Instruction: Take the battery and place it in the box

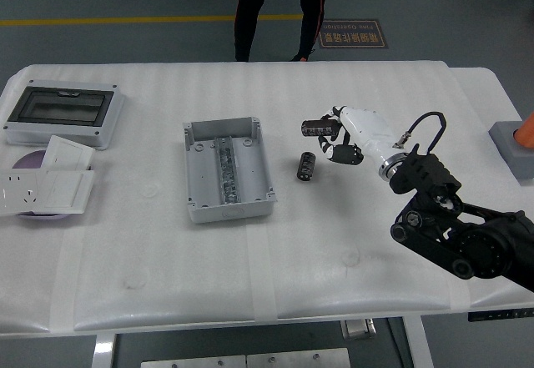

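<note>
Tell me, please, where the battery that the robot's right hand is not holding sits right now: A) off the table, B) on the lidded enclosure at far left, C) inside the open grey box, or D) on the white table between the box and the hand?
D: the loose battery lies on the white table, right of the grey box and apart from it, while the right hand holds the other battery above.
</note>
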